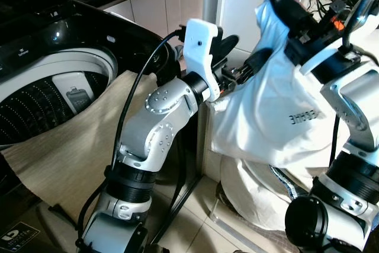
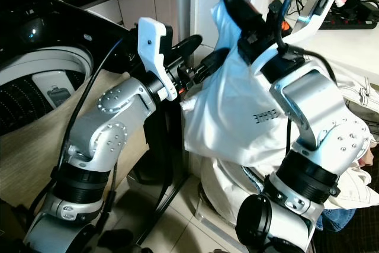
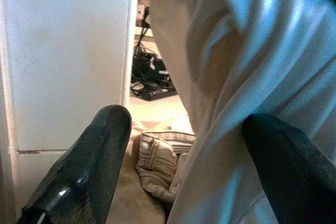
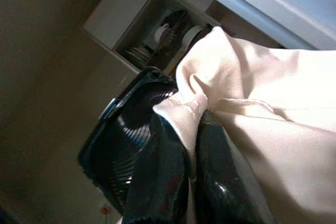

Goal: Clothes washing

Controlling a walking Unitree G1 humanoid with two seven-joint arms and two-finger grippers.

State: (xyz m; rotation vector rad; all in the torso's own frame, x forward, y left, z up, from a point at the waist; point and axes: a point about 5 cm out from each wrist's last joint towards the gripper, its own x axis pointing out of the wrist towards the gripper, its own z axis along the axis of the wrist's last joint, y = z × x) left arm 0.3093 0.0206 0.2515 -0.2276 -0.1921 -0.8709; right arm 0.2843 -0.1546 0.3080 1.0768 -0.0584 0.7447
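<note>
Right wrist view showed our right gripper (image 4: 191, 145) pinching the white garment (image 1: 278, 111) aloft. Left gripper (image 3: 189, 166) sat spread around its fabric, not clamped. Transfer step, we judged; next needs carrying over the washer drum (image 1: 44, 102).

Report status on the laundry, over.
Right gripper shut on white shirt, lifted. Left gripper open beside it. Washer open; beige cloth draped over its rim.

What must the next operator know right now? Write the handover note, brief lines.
Right gripper: shut on the white garment, held up high beside the washing machine.
Left gripper: open, fingers either side of the garment's hanging fold, not clamped.
Beige cloth hangs over the washer's rim.
More clothes piled below.
Done: garment lifted.
Left: carry it over the open drum, release.
</note>
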